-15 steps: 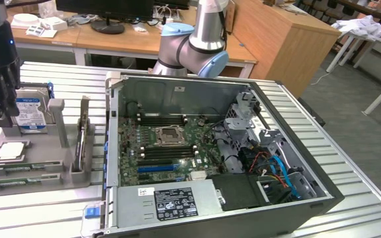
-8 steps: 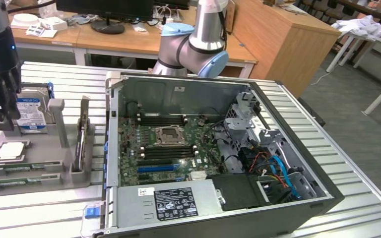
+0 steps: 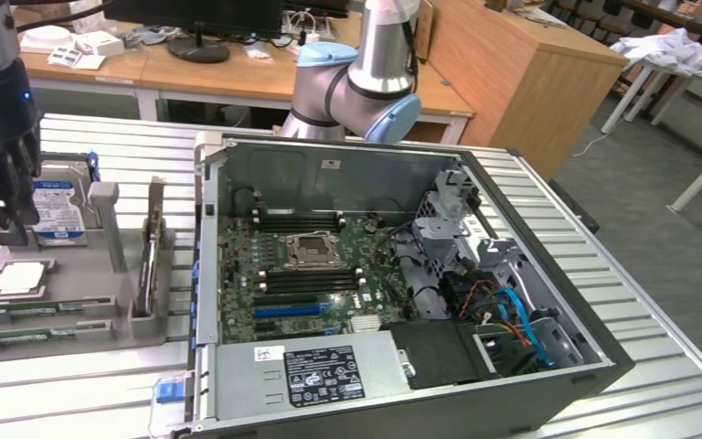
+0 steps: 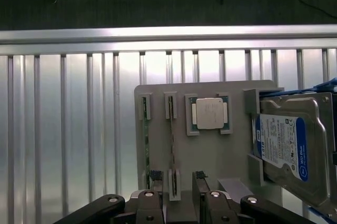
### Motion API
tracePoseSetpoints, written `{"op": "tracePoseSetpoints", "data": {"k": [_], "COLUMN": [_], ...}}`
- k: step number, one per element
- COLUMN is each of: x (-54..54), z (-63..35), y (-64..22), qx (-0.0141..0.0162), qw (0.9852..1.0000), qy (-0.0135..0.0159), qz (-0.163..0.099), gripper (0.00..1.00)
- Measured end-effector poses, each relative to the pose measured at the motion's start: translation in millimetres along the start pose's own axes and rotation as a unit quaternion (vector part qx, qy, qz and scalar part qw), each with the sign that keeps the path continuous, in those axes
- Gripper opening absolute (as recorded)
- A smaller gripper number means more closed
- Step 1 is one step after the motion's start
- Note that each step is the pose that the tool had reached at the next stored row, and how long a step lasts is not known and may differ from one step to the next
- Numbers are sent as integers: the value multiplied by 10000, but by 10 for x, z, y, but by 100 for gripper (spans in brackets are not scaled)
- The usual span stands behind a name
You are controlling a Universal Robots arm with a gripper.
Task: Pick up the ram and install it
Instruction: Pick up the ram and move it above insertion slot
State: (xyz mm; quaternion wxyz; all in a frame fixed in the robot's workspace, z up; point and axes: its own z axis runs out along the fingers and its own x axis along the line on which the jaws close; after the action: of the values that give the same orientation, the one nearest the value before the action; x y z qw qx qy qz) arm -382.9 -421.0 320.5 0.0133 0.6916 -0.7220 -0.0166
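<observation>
**Wrist and exterior views of the memory-installation cell.** We observed the claw [image 4: 179,195] poised over the grey fixture plate [image 4: 224,155]. Its two fingers [image 4: 150,205] were partly open and gripped nothing.

The ram [image 4: 171,142], a thin green stick, stood on edge in the plate, seated at each end in a small grey holder. In the wrist view it ran in line with the gap between the fingers, and we could not tell whether either finger touched it. A second ram stick [image 4: 146,148] stood on edge just beside it, parallel, in its own pair of holders.

On the ram's other side we noted a processor [image 4: 209,113] lying flat in a square recess. Beyond that a hard drive [image 4: 288,148] with a blue-and-white label was propped between grey brackets. The plate rested on a slatted metal worktop [image 4: 63,129].

In the exterior view the claw hung at the exterior view's left, above the plate. It was well apart from the open computer case [image 3: 595,361], which lay on the same worktop. Inside the case we saw the motherboard [image 3: 326,274]. Black memory slots [image 3: 296,219] with white clips flanked its central socket, and a long blue slot [image 3: 288,311] lay nearer the power supply [image 3: 326,370].
</observation>
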Motion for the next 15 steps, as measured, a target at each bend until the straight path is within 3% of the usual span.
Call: {"op": "tracePoseSetpoints", "data": {"k": [15], "x": [1], "z": [140], "y": [-6], "qx": [-1], "qw": [10000], "qy": [-1], "qz": [-13], "gripper": [36]}}
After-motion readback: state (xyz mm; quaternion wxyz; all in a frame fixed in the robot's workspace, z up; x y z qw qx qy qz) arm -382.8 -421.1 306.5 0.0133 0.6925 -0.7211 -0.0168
